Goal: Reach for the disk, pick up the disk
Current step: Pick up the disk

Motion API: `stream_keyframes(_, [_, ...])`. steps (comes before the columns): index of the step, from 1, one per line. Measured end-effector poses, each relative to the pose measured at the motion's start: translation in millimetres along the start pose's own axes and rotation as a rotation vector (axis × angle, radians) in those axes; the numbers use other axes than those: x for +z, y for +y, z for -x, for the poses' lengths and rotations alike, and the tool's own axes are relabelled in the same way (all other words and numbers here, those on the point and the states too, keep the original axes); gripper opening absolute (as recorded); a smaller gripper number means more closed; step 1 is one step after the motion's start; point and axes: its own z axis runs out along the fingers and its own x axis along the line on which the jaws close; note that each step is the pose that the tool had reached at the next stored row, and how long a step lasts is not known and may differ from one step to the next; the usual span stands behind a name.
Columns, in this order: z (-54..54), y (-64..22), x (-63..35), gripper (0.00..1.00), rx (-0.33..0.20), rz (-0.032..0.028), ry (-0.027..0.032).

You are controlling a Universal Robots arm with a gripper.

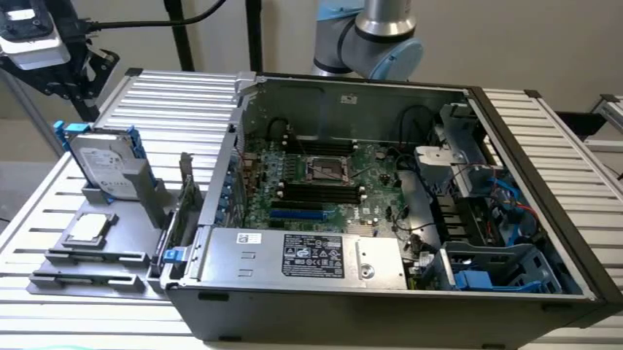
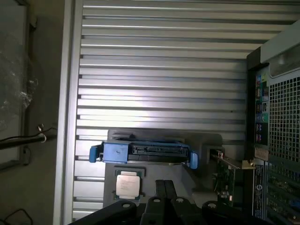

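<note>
Gripper: the gripper (image 2: 164, 183) has its two dark fingers (image 2: 160, 188) side by side, pressed together. It holds nothing.

Where the gripper is: in the exterior view it hangs high in the top corner on the exterior view's left. It is up above the disk and does not touch it.

Disk: the disk (image 1: 105, 166) is a grey metal block with a white label and blue rails on its sides. It stands up on its edge, leaning back a little.

Disk's place: it sits in a grey stand (image 1: 146, 191) on the table (image 1: 175, 102), just beside the open computer, on the exterior view's left.

Disk from the wrist: the wrist view looks down on the disk's thin edge, with blue rails at both ends.

Chip: a small flat silver chip (image 1: 87, 227) lies on the same grey stand, near the disk but not touching it.

Computer: the big computer case (image 1: 351, 102) lies open, with its green board showing.

Silver box: a silver box (image 1: 311, 255) with a black label sits inside the case, at the near end.

Arm: the robot arm (image 1: 375, 36) rises behind the case.
</note>
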Motion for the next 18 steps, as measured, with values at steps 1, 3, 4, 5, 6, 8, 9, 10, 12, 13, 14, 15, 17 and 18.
stream_keyframes(1, [0.0, 0.0, 0.0, 0.11, 0.000, 0.0000, 0.0000])
stream_keyframes(3, [-0.7, 0.1, -0.1, 0.11, 0.000, -0.0002, 0.0003])
stream_keyframes(4, [-2.2, 0.5, -0.1, 0.11, 0.001, -0.0002, 0.0001])
stream_keyframes(5, [-5.0, 1.6, 0.0, 0.11, 0.001, -0.0001, -0.0002])
stream_keyframes(6, [-8.6, 2.8, 0.1, 0.11, 0.001, -0.0001, -0.0004])
stream_keyframes(8, [-16.7, 6.1, 0.2, 0.11, 0.000, -0.0002, -0.0008])
stream_keyframes(9, [-21.1, 8.1, 0.3, 0.11, 0.000, 0.0000, -0.0010])
stream_keyframes(10, [-25.3, 10.1, 0.4, 0.11, 0.000, -0.0001, -0.0010])
stream_keyframes(12, [-33.7, 14.7, 0.5, 0.11, 0.000, -0.0001, -0.0010])
stream_keyframes(13, [-37.9, 17.0, 0.6, 0.11, 0.000, 0.0000, -0.0011])
stream_keyframes(14, [-42.7, 19.3, 0.7, 0.11, 0.000, -0.0001, -0.0010])
stream_keyframes(15, [-47.0, 21.4, 0.9, 0.11, 0.001, -0.0001, -0.0011])
stream_keyframes(17, [-50.7, 24.6, 1.0, 0.11, 0.000, -0.0001, -0.0012])
stream_keyframes(18, [-51.0, 25.2, 1.0, 0.11, 0.000, -0.0003, -0.0011])
